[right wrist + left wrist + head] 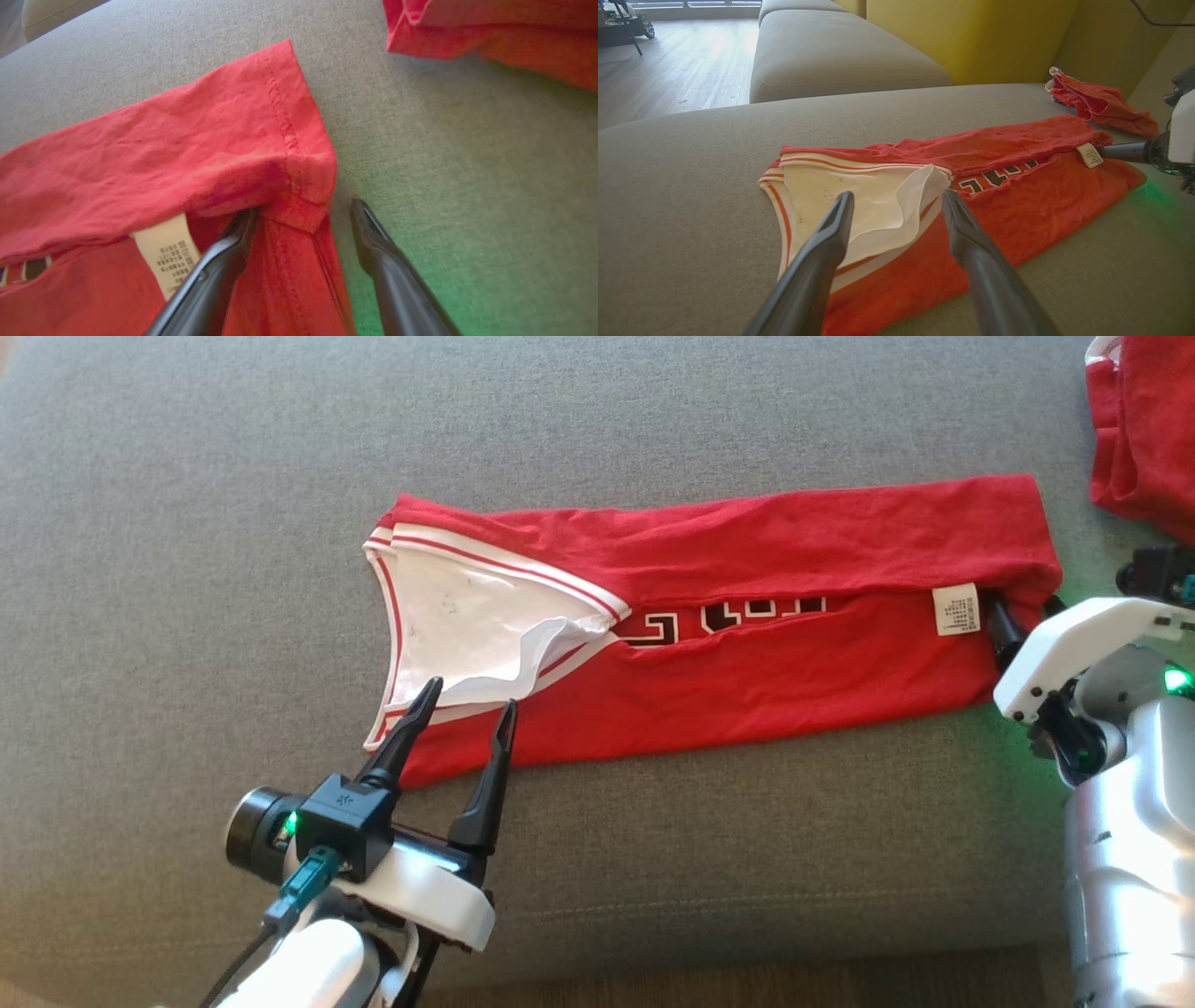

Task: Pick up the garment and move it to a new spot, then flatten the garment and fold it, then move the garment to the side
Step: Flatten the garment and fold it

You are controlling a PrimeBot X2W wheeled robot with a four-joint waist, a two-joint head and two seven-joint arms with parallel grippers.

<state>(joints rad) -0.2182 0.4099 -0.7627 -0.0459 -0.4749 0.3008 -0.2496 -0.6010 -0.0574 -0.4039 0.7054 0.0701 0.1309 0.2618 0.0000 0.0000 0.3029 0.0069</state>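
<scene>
Fingers spread and empty, the left gripper (471, 693) hovers over the white-trimmed end of the red garment (747, 663) folded lengthwise on a grey sofa (653, 868), while the right gripper (303, 210), likewise released, straddles the hem corner (apparently readying a grip on it).

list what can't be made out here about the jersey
Jersey lettering: head view, mostly covered by the folded flaps.
Tag print: too small, head view.
Second red garment: cut by head view's right edge.
Right end effector: one fingertip hidden under the hem, right wrist view.
</scene>
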